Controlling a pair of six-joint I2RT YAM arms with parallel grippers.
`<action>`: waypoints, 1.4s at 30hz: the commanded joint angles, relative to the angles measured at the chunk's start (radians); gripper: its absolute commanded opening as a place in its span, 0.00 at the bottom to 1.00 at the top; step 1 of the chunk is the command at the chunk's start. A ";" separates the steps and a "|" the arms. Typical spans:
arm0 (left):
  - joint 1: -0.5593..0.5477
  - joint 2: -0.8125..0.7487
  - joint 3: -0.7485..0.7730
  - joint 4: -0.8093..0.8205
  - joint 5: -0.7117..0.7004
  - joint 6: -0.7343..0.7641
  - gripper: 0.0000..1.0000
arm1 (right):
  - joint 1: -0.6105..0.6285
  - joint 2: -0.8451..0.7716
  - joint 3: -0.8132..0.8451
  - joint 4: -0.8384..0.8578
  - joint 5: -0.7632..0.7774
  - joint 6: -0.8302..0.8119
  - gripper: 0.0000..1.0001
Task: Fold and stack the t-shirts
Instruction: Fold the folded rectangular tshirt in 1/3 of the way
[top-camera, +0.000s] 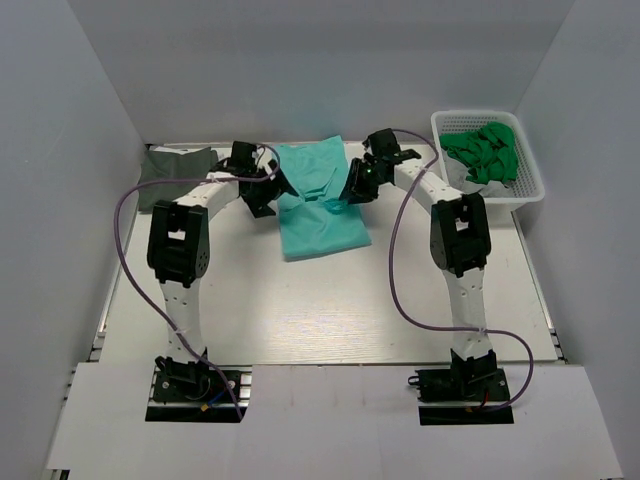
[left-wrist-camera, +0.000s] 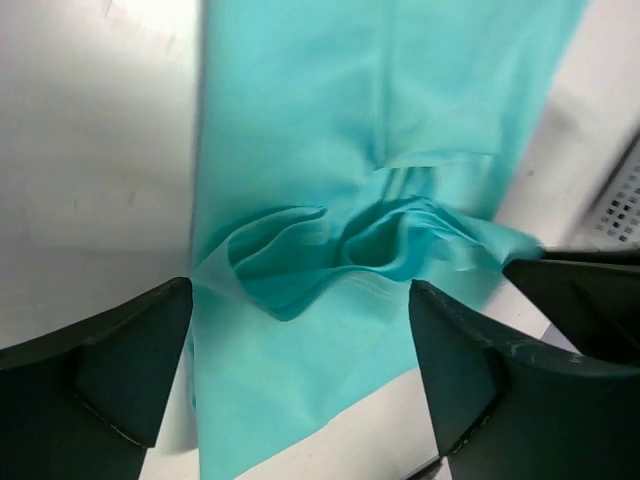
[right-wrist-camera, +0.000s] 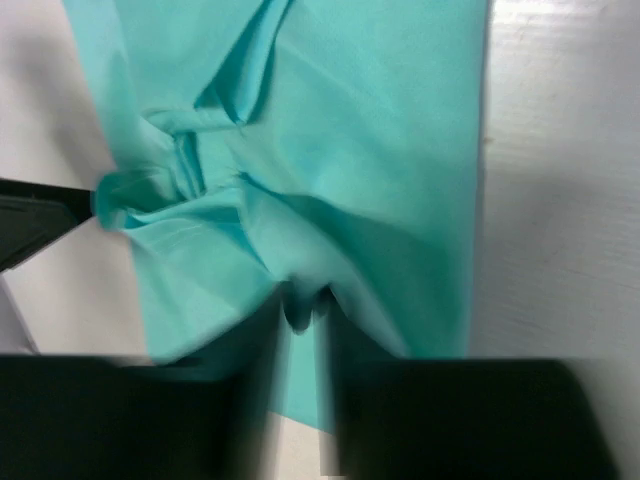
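Holding green shirts (top-camera: 485, 152), the white basket (top-camera: 476, 115) sits aside; right hand (right-wrist-camera: 300, 310) pinches the teal shirt (right-wrist-camera: 400, 150), left hand (left-wrist-camera: 300, 300) spread open.

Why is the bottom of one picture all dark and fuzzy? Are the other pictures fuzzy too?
Right wrist view: the right gripper is close to the lens, so it smears into a black blur, and the teal t-shirt looks soft too. Left wrist view: the cloth folds are sharp, with bright glare on the table. Top view: even light, soft shadows, nothing fuzzy.
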 joint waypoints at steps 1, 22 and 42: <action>0.012 -0.013 0.146 0.050 0.026 0.065 1.00 | -0.031 -0.027 0.049 0.144 -0.073 0.017 0.52; -0.136 -0.235 -0.255 0.184 0.220 0.100 1.00 | 0.008 -0.256 -0.356 0.281 -0.230 0.004 0.90; -0.313 -0.580 -0.698 -0.029 0.137 0.114 1.00 | 0.144 -0.667 -1.117 0.135 -0.156 -0.179 0.90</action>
